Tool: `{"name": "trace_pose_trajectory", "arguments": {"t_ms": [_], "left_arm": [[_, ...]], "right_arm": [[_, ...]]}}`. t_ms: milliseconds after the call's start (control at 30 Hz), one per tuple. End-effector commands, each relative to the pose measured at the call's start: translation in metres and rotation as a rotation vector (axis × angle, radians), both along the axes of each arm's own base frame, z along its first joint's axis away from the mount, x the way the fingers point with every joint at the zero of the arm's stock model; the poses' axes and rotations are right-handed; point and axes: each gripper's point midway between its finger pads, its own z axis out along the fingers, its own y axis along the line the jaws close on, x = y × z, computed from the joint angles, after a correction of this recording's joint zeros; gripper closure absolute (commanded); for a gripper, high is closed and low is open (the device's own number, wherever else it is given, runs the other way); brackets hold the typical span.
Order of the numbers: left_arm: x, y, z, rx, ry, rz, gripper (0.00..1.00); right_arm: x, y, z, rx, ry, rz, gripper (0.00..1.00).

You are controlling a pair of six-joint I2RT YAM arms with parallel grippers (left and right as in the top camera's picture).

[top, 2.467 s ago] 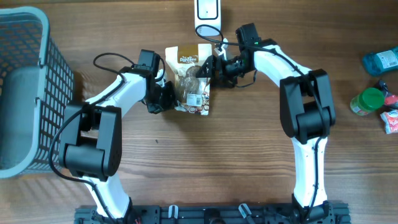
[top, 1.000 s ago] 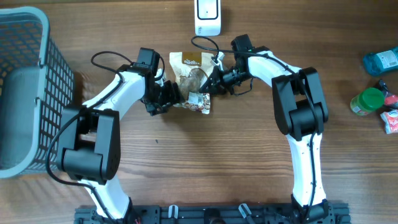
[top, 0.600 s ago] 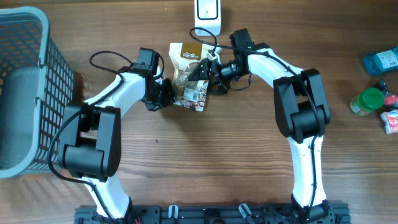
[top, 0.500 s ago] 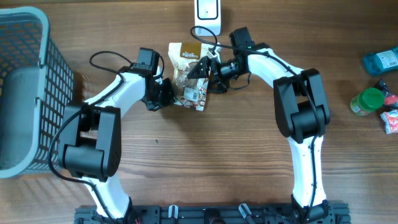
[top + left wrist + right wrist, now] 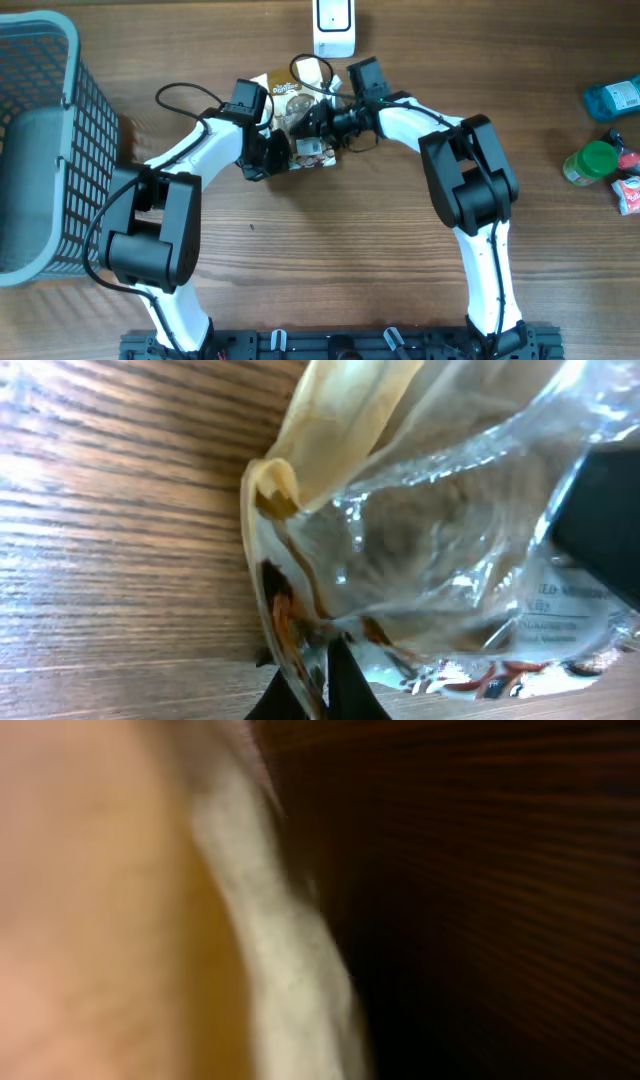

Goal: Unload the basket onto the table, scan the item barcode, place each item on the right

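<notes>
Pictured at the far middle of the wooden table [image 5: 330,260]: a snack bag [image 5: 292,110], tan above and clear below, crumpled and tilted between two robot arms. Clamped at its left edge by the left gripper [image 5: 268,155], pressed tight together on the film. Confirmed up close from the left wrist, with the bag's folded edge running down between the dark fingertips [image 5: 350,695] at the bottom of the frame, wood grain behind. Met from the right side by the right gripper [image 5: 320,122]. Impossible to tell whether those jaws are spread or gripping, with the right wrist view only a tan and white blur beside dark wood. Visible on the bag's lower face, a white printed label [image 5: 310,150]. Just beyond the bag, at the table's far edge, a white scanner [image 5: 333,25]. Off to the left, a grey mesh basket [image 5: 40,150]. Well apart at the right edge, a blue packet [image 5: 612,97], a green-lidded jar [image 5: 592,162] and a red packet [image 5: 630,192].
</notes>
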Motion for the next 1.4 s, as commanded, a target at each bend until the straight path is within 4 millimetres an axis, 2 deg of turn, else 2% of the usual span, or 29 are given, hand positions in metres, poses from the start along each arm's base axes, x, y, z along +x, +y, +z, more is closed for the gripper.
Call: {"name": "trace_pose_trajectory", "arguments": {"t_ms": [0,133,200,233,267,300,333,400,467,667,967,1000,1033,1067,1133,1167,1233,1367], "left_arm": [[-0.010,0.004,-0.012,0.013,0.049,0.009,0.96],[-0.012,0.012,-0.014,0.052,0.057,0.017,0.95],[-0.012,0.013,-0.015,0.057,0.060,0.019,0.75],[-0.012,0.014,-0.015,0.057,0.060,0.022,0.52],[-0.011,0.016,-0.015,0.056,0.059,0.026,0.21],[-0.010,0.017,-0.015,0.056,0.059,0.029,0.03],[-0.010,0.019,-0.015,0.057,0.059,0.034,0.00],[-0.008,0.027,-0.015,0.056,0.063,0.055,0.00],[-0.011,0.045,-0.017,0.096,0.089,0.088,0.00],[-0.021,0.075,-0.022,0.197,0.128,0.100,0.00],[-0.021,0.077,-0.022,0.209,0.126,0.084,0.00],[-0.022,0.077,-0.022,0.210,0.129,0.084,0.00],[-0.023,0.077,-0.022,0.210,0.133,0.084,0.00],[-0.024,0.077,-0.022,0.211,0.137,0.084,0.00],[-0.025,0.078,-0.022,0.211,0.141,0.083,0.00],[-0.026,0.078,-0.022,0.212,0.143,0.083,0.00],[-0.027,0.078,-0.022,0.212,0.147,0.083,0.00],[-0.028,0.078,-0.022,0.214,0.154,0.082,0.00]], "right_arm": [[-0.010,-0.013,-0.053,-0.124,0.062,-0.043,0.89],[-0.004,-0.022,-0.052,-0.116,0.065,-0.062,0.93],[0.001,-0.030,-0.048,-0.085,0.056,-0.057,0.94],[0.004,-0.035,-0.044,-0.062,0.062,-0.060,0.95],[0.006,-0.041,-0.040,-0.034,0.066,-0.061,0.95],[0.008,-0.044,-0.037,-0.016,0.068,-0.062,0.95],[0.010,-0.047,-0.033,0.009,0.064,-0.057,0.96],[0.015,-0.055,-0.023,0.069,0.046,-0.049,0.95],[0.022,-0.058,-0.011,0.138,-0.003,-0.029,0.96],[0.037,-0.055,-0.002,0.162,-0.141,-0.016,0.95],[0.048,-0.056,-0.004,0.133,-0.226,-0.030,0.95],[0.048,-0.056,-0.004,0.133,-0.226,-0.030,0.92],[0.048,-0.056,-0.004,0.133,-0.226,-0.030,0.75],[0.047,-0.056,-0.004,0.132,-0.221,-0.031,0.52],[0.047,-0.056,-0.004,0.131,-0.217,-0.031,0.24],[0.047,-0.056,-0.004,0.131,-0.217,-0.031,0.14],[0.050,-0.057,-0.006,0.118,-0.230,-0.039,0.06],[0.065,-0.064,-0.018,0.021,-0.270,-0.107,0.02]]}}
